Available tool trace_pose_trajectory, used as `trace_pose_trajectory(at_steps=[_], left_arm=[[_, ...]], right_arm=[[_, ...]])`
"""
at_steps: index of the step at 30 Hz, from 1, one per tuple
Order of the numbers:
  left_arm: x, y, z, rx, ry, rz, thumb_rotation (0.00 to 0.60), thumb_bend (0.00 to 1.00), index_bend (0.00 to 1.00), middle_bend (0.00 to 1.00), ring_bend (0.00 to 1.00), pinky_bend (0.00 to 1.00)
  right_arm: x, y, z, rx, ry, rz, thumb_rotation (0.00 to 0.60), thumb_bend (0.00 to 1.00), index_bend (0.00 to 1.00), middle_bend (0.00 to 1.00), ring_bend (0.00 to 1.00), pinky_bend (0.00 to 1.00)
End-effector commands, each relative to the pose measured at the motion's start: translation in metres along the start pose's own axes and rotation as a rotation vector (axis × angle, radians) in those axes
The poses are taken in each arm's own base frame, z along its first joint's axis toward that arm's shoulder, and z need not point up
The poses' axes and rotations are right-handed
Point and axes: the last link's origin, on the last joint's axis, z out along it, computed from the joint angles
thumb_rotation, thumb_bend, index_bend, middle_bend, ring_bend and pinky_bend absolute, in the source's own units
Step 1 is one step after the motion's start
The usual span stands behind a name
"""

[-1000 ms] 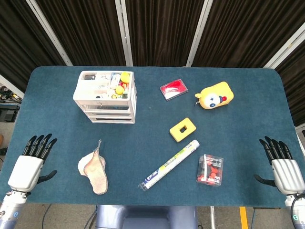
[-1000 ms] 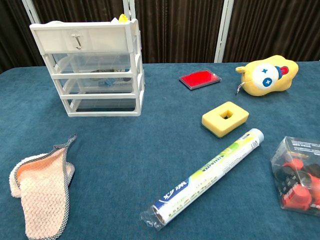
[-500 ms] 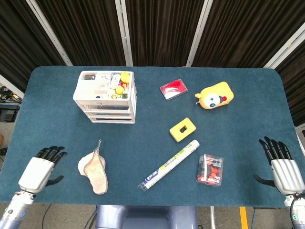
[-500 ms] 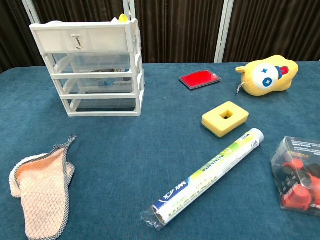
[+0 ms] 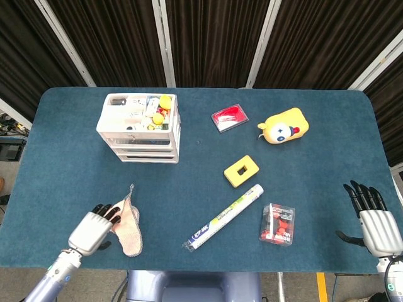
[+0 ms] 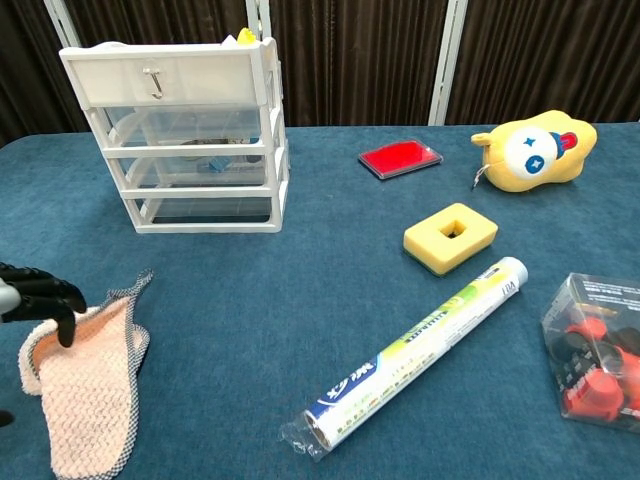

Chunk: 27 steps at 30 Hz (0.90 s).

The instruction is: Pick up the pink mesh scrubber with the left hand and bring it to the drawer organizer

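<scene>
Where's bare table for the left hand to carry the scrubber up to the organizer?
Open cloth runs from the pink mesh scrubber up to the drawer organizer, and all along the table left of both. The left hand is over the scrubber's left edge. Crowded: right of centre, around the yellow sponge, tube and clear box.

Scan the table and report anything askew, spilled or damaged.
Nothing is spilled or visibly damaged. The pink mesh scrubber lies flat and limp near the front edge, with the left hand over its left side. The paper-wrapped roll lies diagonally, and the yellow plush toy lies on its side. The drawer organizer stands upright.
</scene>
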Motion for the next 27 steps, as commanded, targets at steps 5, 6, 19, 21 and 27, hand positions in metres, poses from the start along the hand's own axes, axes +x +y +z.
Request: trace_pose_trajectory(at_steps=[5, 6, 19, 21, 27], left_arm=[[-0.011, 0.015, 0.02, -0.007, -0.004, 0.006, 0.6, 0.19, 0.47, 0.27, 0.21, 0.29], [-0.012, 0.017, 0.022, -0.009, -0.006, 0.008, 0.6, 0.25, 0.53, 0.33, 0.25, 0.32], [0.004, 0.017, 0.04, -0.076, 0.229, 0.216, 0.6, 0.59, 0.9, 0.71, 0.61, 0.56], [0.017, 0.014, 0.046, -0.087, 0.299, 0.237, 0.6, 0.58, 0.9, 0.71, 0.61, 0.56], [0.063, 0.0, 0.067, -0.154, 0.464, 0.312, 0.6, 0.58, 0.9, 0.72, 0.61, 0.56]], right_arm=[[0.0, 0.0, 0.0, -0.002, -0.001, 0.004, 0.6, 0.0, 0.0, 0.0, 0.0, 0.0], [0.0, 0.0, 0.0, -0.003, -0.002, 0.005, 0.6, 0.0, 0.0, 0.0, 0.0, 0.0], [0.0, 0.001, 0.0, -0.009, -0.005, 0.014, 0.6, 0.0, 0.0, 0.0, 0.0, 0.0], [0.0, 0.001, 0.0, -0.01, -0.005, 0.016, 0.6, 0.0, 0.0, 0.0, 0.0, 0.0], [0.0, 0.001, 0.001, -0.009, -0.005, 0.017, 0.6, 0.0, 0.0, 0.0, 0.0, 0.0]])
